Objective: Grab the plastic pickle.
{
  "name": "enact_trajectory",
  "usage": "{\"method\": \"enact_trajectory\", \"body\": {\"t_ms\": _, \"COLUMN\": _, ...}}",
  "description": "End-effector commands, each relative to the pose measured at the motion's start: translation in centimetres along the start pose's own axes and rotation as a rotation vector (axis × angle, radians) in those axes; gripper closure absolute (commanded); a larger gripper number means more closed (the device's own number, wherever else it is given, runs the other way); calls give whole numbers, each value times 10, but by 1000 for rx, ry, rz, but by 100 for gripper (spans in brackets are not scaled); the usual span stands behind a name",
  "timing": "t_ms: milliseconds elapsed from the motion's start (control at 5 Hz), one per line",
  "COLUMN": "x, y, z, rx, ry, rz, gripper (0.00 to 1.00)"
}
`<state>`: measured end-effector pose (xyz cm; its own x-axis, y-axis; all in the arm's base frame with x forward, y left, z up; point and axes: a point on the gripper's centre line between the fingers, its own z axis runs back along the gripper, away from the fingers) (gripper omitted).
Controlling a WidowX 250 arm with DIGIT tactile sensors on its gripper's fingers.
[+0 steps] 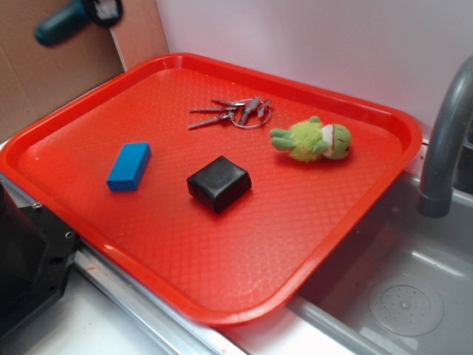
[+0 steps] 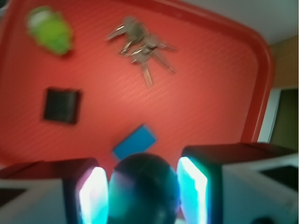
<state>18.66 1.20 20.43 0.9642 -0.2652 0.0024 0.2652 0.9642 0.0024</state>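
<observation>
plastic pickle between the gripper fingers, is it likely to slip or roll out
Probably somewhat slippery: the plastic pickle looks smooth and glossy with a rounded end. It likely stays stiff, showing no dent between the fingers. If released over the red tray, its capsule shape would probably roll.

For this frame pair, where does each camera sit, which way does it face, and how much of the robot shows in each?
Exterior: fixed off a tray corner, looking down across the red tray toward the wall; the gripper shows, top left, holding the plastic pickle, and the robot's black base at the left edge.
Wrist: on the arm above the tray, looking down past its fingers, which clamp the pickle.
Shared: blue block, black box, keys, plush toy.
</observation>
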Motion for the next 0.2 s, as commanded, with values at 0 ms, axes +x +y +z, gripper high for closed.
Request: {"method": "enact_trajectory", "body": {"t_ms": 0, "x": 6, "y": -6, "z": 85, "rx": 7, "ry": -50, "rz": 80, "gripper": 100}}
